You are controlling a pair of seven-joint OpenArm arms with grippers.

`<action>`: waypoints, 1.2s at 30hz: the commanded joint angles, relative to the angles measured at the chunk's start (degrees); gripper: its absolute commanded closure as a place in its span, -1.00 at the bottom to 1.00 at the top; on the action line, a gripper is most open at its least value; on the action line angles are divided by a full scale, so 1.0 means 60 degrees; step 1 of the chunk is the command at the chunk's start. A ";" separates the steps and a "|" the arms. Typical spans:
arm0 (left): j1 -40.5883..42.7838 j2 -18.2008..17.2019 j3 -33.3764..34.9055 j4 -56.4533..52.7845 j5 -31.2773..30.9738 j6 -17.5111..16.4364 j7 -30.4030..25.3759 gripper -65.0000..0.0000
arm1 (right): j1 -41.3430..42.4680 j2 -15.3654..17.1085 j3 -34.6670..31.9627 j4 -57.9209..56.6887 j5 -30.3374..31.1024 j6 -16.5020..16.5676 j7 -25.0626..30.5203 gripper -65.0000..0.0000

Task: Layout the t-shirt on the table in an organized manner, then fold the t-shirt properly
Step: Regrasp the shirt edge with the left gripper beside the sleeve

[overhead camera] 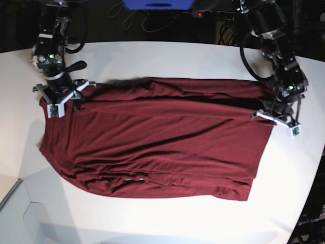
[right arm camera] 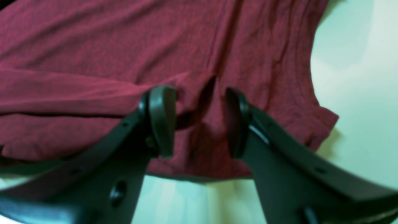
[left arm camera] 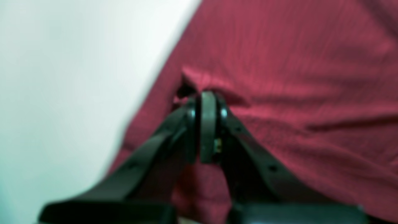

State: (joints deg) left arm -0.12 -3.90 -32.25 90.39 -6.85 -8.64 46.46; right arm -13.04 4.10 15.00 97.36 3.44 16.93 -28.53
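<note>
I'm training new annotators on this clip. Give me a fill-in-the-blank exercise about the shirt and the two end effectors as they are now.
1. The t-shirt lying on the white table is dark ____ in colour.
2. The left end effector is ____ on a pinch of the shirt's fabric.
3. The right end effector has its jaws ____, with no fabric between them.
4. In the base view, the left end effector is at the shirt's ____ side.

Missing words: maroon; shut; open; right
</note>
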 commanded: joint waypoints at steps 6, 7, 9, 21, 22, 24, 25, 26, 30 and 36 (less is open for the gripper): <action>0.0379 0.0042 -0.0127 0.2657 -0.0023 0.0027 0.0675 1.00 | 0.0100 0.0086 0.0027 0.0147 0.0064 0.0028 0.0236 0.18; 0.0482 0.0057 -0.0127 0.2994 -0.0023 0.0027 0.0807 1.00 | 0.0100 0.0086 0.0027 0.0147 0.0064 0.0028 0.0236 0.18; 0.0657 0.0071 -0.0127 0.3404 -0.0023 0.0027 0.1026 1.00 | 0.0100 0.0086 0.0027 0.0147 0.0064 0.0028 0.0236 0.18; 0.1756 0.0599 -0.1460 0.3931 -0.0023 0.0041 0.1129 1.00 | 0.0100 0.0086 0.0027 0.0147 0.0093 0.0028 0.0250 0.18; 0.1830 0.0599 -0.1519 0.4019 -0.0023 0.0041 0.1129 1.00 | 0.0100 0.0086 0.0027 0.0147 0.0093 0.0028 0.0250 0.18; 0.1888 0.0570 -0.1548 0.4049 -0.0023 0.0041 0.1129 1.00 | 0.0100 0.0086 0.0027 0.0147 0.0093 0.0028 0.0250 0.18; 0.1874 0.0555 -0.1548 0.4034 -0.0023 0.0041 0.1129 1.00 | 0.0100 0.0086 0.0027 0.0147 0.0093 0.0028 0.0250 0.18; 0.1859 0.0555 -0.1548 0.4005 -0.0023 0.0041 0.1129 1.00 | 0.0100 0.0086 0.0012 0.0147 0.0093 0.0028 0.0250 0.18; 0.1727 0.0614 -0.1475 0.3844 -0.0023 0.0041 0.1129 1.00 | 0.0100 0.0072 0.0012 0.0147 0.0108 0.0028 0.0250 0.18; 0.1126 0.0614 -0.1314 0.3331 0.0065 0.0041 0.1114 1.00 | 0.0114 0.0072 0.0012 0.0147 0.0108 0.0028 0.0250 0.18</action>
State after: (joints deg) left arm 6.90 0.30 -39.99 109.54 -6.48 -8.75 53.82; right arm -12.88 4.10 14.94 97.34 3.46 16.93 -28.27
